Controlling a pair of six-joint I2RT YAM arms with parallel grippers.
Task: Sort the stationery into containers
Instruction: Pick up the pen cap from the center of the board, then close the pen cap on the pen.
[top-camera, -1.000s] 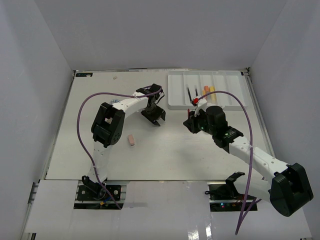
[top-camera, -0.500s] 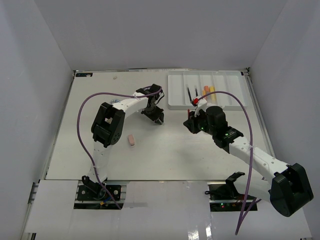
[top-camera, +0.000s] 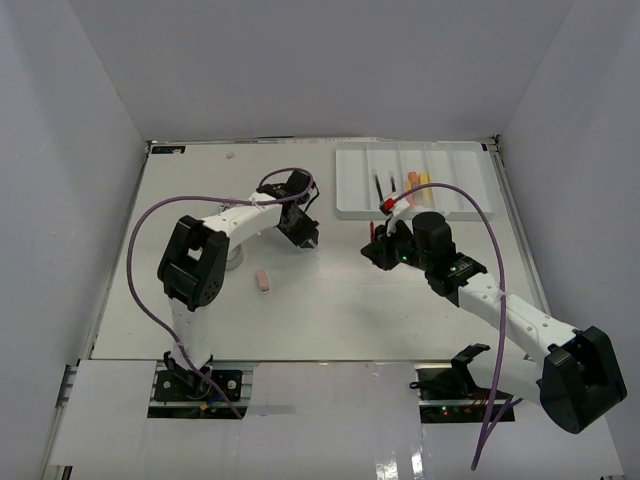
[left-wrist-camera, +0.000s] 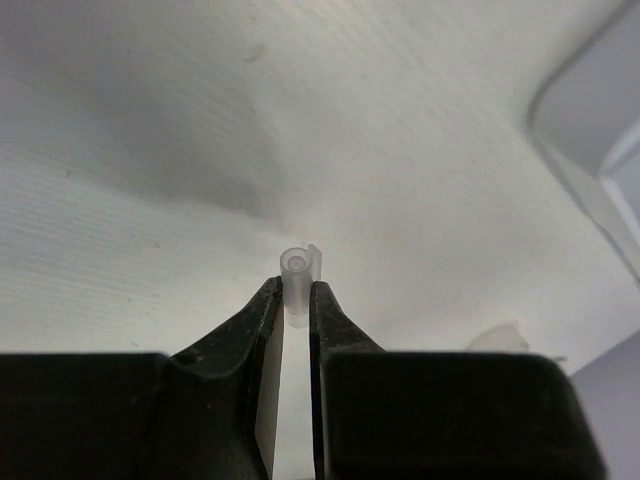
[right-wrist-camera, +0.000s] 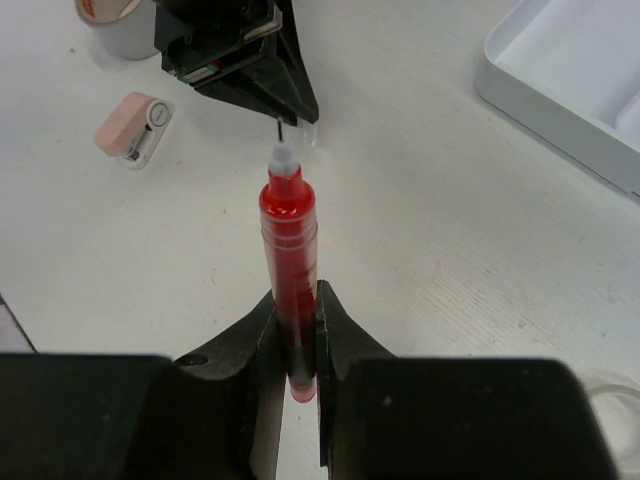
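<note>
Left fingers (left-wrist-camera: 262, 322) have pinched shut on a clear cap (left-wrist-camera: 294, 268) above the tabletop (top-camera: 330, 310). Right fingers (right-wrist-camera: 340, 330) clamp the red pen (right-wrist-camera: 288, 240), its tip facing the cap. Capping, I judge; next needs careful alignment, then the far tray (top-camera: 346, 185).

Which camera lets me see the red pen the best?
The right wrist view: the red pen fills the middle, clamped in the right gripper. The top view shows just a tiny red tip. The left wrist view misses it.

Lit brightly and diffusely from above; softly shadowed at 10 o'clock in left wrist view, blurred at 3 o'clock over the tray (left-wrist-camera: 600, 110).
</note>
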